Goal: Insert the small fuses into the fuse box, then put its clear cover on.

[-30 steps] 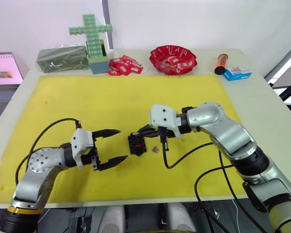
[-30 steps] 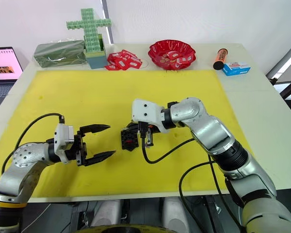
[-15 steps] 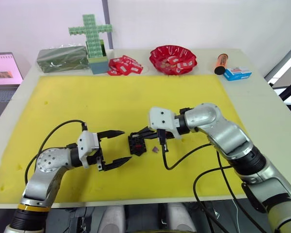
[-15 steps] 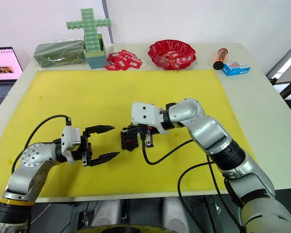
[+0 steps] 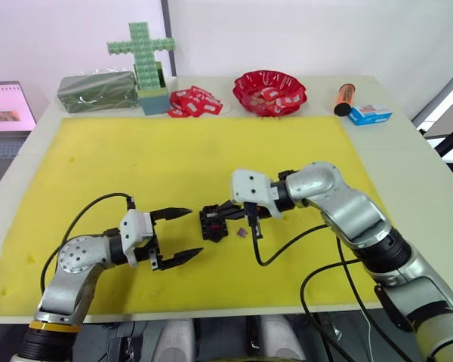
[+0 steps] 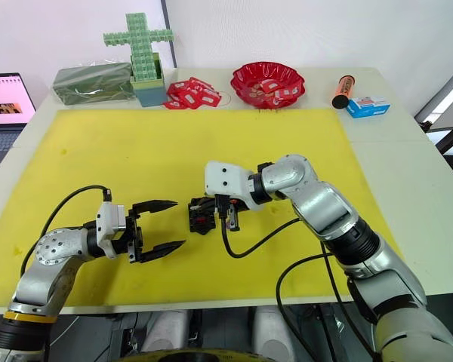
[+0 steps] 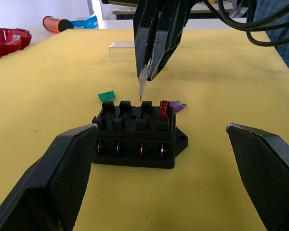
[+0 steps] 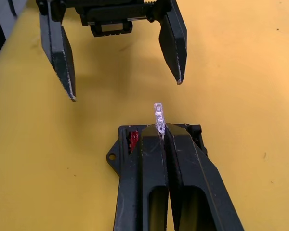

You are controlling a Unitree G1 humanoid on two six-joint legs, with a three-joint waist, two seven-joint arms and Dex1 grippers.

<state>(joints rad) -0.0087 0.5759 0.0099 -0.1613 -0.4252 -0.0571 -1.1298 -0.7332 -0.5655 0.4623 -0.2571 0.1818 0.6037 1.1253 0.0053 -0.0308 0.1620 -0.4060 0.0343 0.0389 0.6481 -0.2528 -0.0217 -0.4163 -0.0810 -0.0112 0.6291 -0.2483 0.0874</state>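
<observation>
Two black-fingered grippers face each other across a yellow mat [image 5: 136,158]. Nearest, the left gripper [image 5: 180,235] has its fingers spread wide, empty, just to the left of the fuse box [image 7: 138,140], not touching it. The fuse box, a small black block, sits on the mat between the grippers; a red fuse [image 7: 164,109] stands in its end slot, and the other three slots in that row look empty. Above the box, the right gripper [image 7: 147,75] has its fingers pressed together, pinching a pale grey fuse [image 8: 159,115] that sticks out past the tips and hangs just over the box without touching it. A green fuse [image 7: 106,96] and a purple fuse [image 7: 179,106] lie loose on the mat just behind the box. Farther back on the mat rests the clear cover [image 7: 122,50], well apart from the box. Beyond the mat, along the table's far edge, are a green brick cross [image 5: 142,50], red packets [image 5: 195,102], a red bowl [image 5: 269,92], an orange tube [image 5: 343,99] and a small blue box [image 5: 370,114].
</observation>
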